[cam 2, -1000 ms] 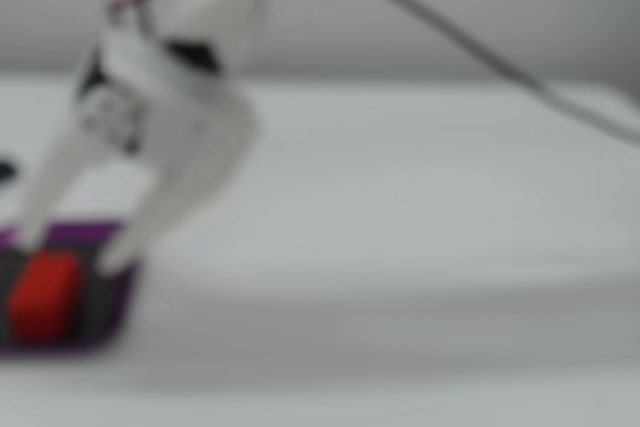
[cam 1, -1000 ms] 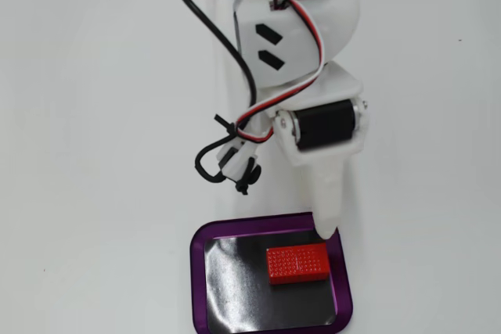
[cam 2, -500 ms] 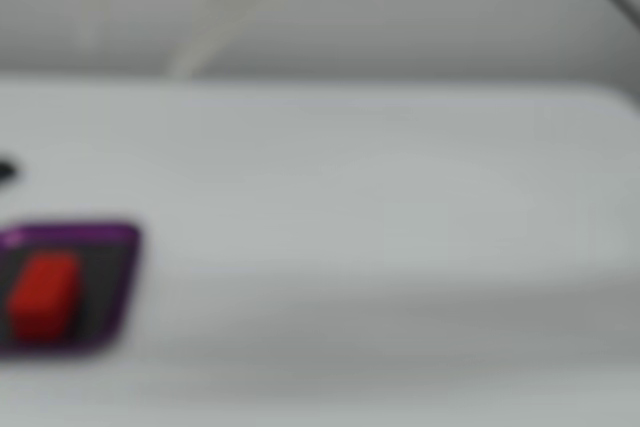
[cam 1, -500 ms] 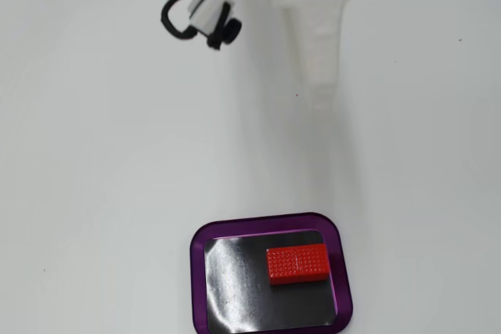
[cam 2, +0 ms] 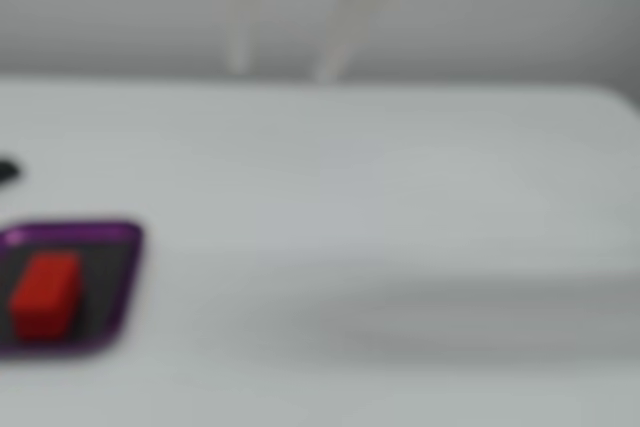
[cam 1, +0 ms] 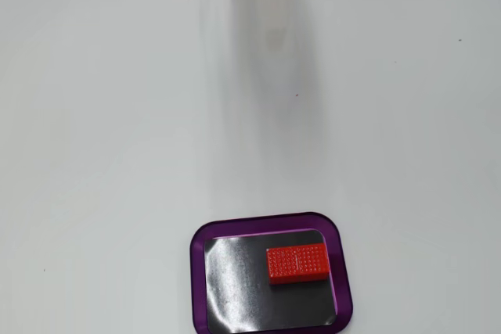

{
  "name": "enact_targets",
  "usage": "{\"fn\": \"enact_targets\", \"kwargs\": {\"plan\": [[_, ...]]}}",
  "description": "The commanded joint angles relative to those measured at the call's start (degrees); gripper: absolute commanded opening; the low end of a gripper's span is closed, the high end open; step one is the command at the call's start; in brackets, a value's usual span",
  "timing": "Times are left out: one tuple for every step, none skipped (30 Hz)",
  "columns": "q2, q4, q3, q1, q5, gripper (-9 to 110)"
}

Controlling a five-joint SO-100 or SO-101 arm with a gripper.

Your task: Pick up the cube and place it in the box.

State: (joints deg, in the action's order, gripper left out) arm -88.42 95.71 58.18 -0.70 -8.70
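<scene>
Where dotted red cube (cam 1: 297, 263) lies, purple-rimmed box (cam 1: 270, 225) gleams glossy black.

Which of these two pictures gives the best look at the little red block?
The fixed view looking down: the red block appears sharp, dotted texture visible, lying inside the purple-rimmed tray. The low side fixed view shows it only as a blurred red shape.

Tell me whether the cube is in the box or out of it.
In. The cube lies flat on the box's black bottom, inside the purple rim, toward the right side in the top-down fixed view. The claw is far away.
</scene>
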Motion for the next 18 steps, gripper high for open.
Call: {"fn": "enact_targets", "kwargs": {"plan": [[-18.3,-4.0,17.1,0.1,0.0,14],[-22.6,-6.0,22.1,0.1,0.0,14],[-26.8,-8.1,27.2,0.1,0.0,14],[-31.2,-10.4,32.4,0.1,0.0,14],[-35.7,-12.7,37.7,0.1,0.0,14],[-40.0,-15.0,43.1,0.1,0.0,14],[-44.5,-17.4,48.2,0.0,0.0,14],[-49.0,-19.6,53.3,0.0,0.0,14],[-53.5,-21.7,58.4,0.0,0.0,14],[-57.7,-23.6,63.4,0.0,0.0,14],[-62.1,-25.4,67.9,0.0,0.0,14],[-66.4,-27.0,72.2,0.0,0.0,14],[-70.8,-28.4,76.3,0.0,0.0,14],[-74.8,-29.9,80.4,0.0,0.0,14],[-78.9,-31.6,84.5,0.0,0.0,14],[-83.1,-33.1,88.3,0.0,0.0,14],[-87.1,-34.2,92.2,0.0,0.0,14],[-91.1,-34.5,95.6,0.0,0.1,14]]}}
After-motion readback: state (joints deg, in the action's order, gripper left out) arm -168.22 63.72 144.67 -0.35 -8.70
